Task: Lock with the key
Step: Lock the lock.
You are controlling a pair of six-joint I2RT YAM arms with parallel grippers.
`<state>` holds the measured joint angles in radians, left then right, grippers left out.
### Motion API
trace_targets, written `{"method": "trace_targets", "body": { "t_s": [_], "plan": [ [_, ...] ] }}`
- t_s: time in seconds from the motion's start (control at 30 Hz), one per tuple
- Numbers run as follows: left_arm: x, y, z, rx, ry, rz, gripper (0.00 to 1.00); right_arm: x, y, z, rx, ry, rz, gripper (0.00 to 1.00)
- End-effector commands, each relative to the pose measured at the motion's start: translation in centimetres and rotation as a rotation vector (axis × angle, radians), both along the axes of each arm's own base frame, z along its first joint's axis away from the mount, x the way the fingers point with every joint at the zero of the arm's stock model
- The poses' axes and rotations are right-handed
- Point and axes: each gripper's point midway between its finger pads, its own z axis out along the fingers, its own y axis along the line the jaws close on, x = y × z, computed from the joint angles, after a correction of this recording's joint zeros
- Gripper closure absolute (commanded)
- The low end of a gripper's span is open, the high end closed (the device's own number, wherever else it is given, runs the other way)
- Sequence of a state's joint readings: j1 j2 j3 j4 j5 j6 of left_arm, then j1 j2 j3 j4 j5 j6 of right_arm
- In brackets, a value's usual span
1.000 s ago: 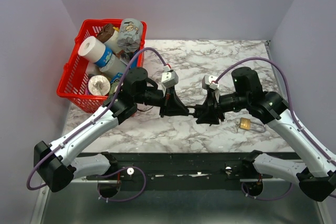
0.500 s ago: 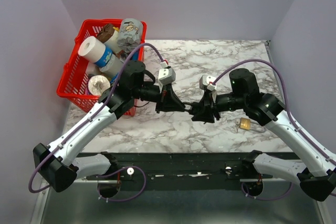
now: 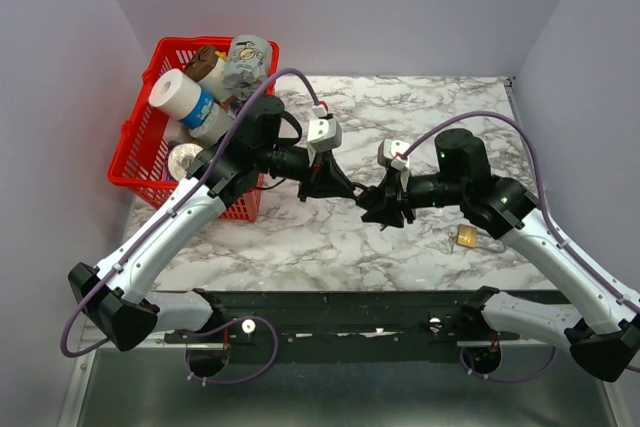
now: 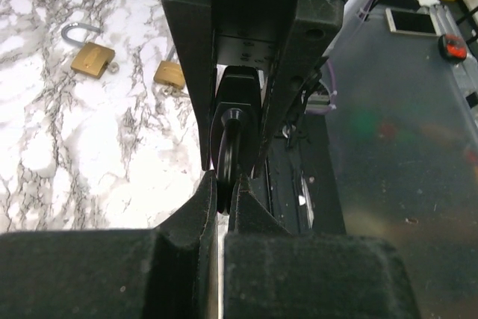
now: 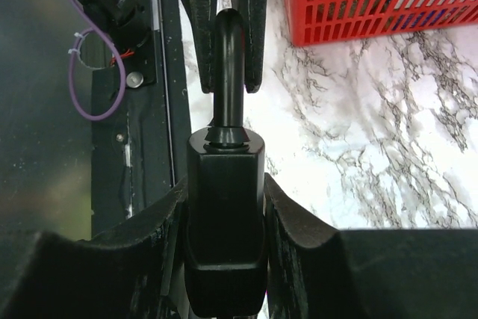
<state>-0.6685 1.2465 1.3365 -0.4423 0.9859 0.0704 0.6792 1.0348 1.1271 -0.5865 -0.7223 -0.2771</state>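
Note:
A black padlock [image 5: 224, 207] is held between my two grippers above the middle of the marble table [image 3: 420, 107]. My right gripper [image 5: 224, 184] is shut on the padlock's body. My left gripper [image 4: 224, 192] is shut on its black shackle [image 4: 228, 143], which sticks out of the body in the right wrist view [image 5: 228, 65]. In the top view the left gripper [image 3: 340, 187] and the right gripper [image 3: 375, 202] meet tip to tip. Small silver keys show beside a brass padlock on the table.
A brass padlock [image 3: 466, 237] lies on the table near the right arm; the left wrist view shows two brass padlocks [image 4: 92, 57] [image 4: 170, 74]. A red basket [image 3: 190, 127] full of bottles and rolls stands at the back left.
Both grippers, still joined on the black padlock, have shifted a little left and away from the near edge. The left arm's forearm has swung further back.

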Motion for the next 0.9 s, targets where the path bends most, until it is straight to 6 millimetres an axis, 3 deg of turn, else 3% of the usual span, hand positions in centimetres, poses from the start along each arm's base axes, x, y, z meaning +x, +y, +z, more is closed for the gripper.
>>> {"method": "trace_targets", "body": {
  "t_s": [0.0,0.07,0.13,0.27,0.37,0.4,0.5,0.6,0.67,0.73,0.87],
  "plan": [
    [1.7,-0.4,3.6,-0.071,-0.243,-0.006,1.00,-1.3,0.9,0.0,0.015,0.041,0.085,0.97],
    [1.9,0.0,3.7,-0.085,-0.242,0.008,1.00,-1.3,0.5,-0.5,0.002,0.060,0.077,0.86],
    [2.1,0.2,4.1,-0.111,-0.232,0.028,1.00,-1.1,0.2,-0.6,0.002,0.062,0.065,0.81],
    [2.2,0.1,4.1,-0.127,-0.202,0.034,1.00,-1.2,0.2,-0.4,0.015,0.054,0.071,0.99],
    [4.0,-0.1,4.0,-0.132,-0.099,0.167,0.97,-0.5,0.3,0.6,0.044,0.022,0.044,0.99],
    [4.3,0.0,4.1,-0.141,-0.068,0.189,0.71,0.2,0.3,1.0,0.052,0.012,0.001,0.99],
    [4.8,0.3,4.9,-0.218,0.091,0.301,0.41,2.5,0.0,2.9,0.117,-0.062,-0.140,0.99],
    [7.6,1.2,5.2,-0.301,0.285,0.542,0.26,4.6,-0.3,4.7,0.196,-0.128,-0.264,0.99],
    [8.9,1.5,4.9,-0.330,0.382,0.632,0.23,5.2,-0.4,5.7,0.250,-0.163,-0.297,0.99],
    [9.1,1.3,5.5,-0.384,0.473,0.637,0.13,6.1,-0.6,5.9,0.260,-0.173,-0.349,0.99],
    [9.5,0.3,3.8,-0.402,0.637,0.634,0.05,8.1,-0.9,6.1,0.272,-0.204,-0.436,0.99]
  ]
}}
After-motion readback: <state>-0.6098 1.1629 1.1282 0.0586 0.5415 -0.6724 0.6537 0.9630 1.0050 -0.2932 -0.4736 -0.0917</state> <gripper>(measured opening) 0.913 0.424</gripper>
